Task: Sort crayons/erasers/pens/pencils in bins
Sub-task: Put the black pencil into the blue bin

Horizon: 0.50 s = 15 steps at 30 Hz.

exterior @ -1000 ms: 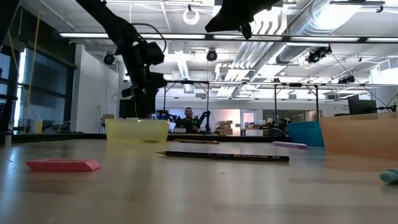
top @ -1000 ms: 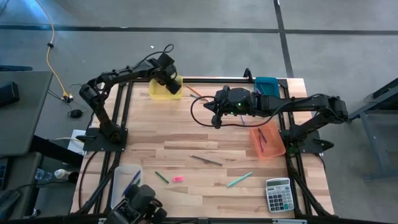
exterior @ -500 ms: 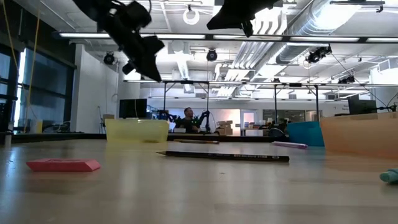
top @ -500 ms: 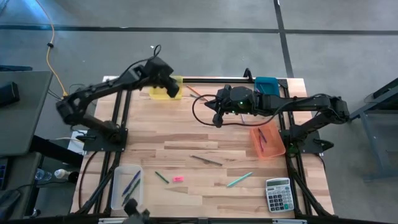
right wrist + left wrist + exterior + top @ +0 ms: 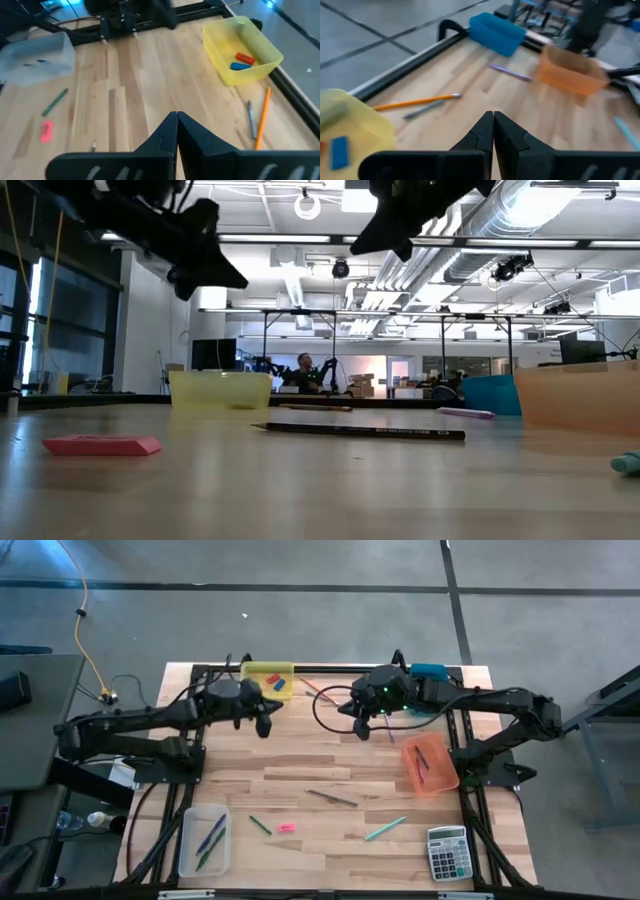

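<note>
A yellow bin (image 5: 268,680) at the far left holds a red eraser (image 5: 245,57) and a blue eraser (image 5: 241,65). Another eraser, pink (image 5: 286,828), lies flat on the table near the front, beside a green pencil (image 5: 260,825), a dark pencil (image 5: 332,797) and a teal pen (image 5: 385,829). An orange pencil (image 5: 415,102) and a grey pen (image 5: 422,109) lie next to the yellow bin. My left gripper (image 5: 267,727) hangs shut and holds nothing, just nearer than that bin. My right gripper (image 5: 358,730) hangs shut and holds nothing above the table's far middle.
A teal bin (image 5: 428,672) stands at the far right, an orange bin (image 5: 430,764) with sticks at the right, and a clear bin (image 5: 203,838) with pens at the near left. A calculator (image 5: 447,854) sits at the near right. A purple pen (image 5: 510,73) lies near the teal bin.
My left gripper has risen from over the yellow bin and swung toward the table's near edge, so the erasers in the bin now show. My right gripper has shifted a little toward the table's right.
</note>
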Each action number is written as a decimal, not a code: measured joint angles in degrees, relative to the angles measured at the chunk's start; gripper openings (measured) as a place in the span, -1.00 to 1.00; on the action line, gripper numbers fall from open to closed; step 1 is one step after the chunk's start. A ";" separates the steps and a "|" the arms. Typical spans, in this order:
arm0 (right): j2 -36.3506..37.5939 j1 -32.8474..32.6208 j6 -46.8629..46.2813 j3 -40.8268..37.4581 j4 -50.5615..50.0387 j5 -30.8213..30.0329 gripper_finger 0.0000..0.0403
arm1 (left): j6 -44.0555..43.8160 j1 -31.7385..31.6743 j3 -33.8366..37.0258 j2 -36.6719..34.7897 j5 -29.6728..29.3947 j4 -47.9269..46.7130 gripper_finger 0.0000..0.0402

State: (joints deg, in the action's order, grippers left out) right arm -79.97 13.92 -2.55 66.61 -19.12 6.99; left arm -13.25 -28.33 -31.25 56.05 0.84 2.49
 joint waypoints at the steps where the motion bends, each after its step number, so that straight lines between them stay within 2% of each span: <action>1: 0.02 0.09 0.71 0.00 -0.07 -0.53 -1.00 | -0.50 0.91 0.94 -0.97 0.00 0.55 -1.00; 9: 0.04 1.80 1.56 0.00 2.38 -6.75 -1.00 | -0.12 5.02 3.55 -4.63 -4.12 2.06 -1.00; 15: 0.05 3.86 5.86 0.00 2.86 -4.56 -1.00 | -0.10 7.99 6.94 -4.89 -4.78 8.17 -1.00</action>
State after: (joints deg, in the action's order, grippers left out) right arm -79.92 17.78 3.31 66.61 -16.27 2.43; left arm -13.34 -20.34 -24.31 51.15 -3.94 10.66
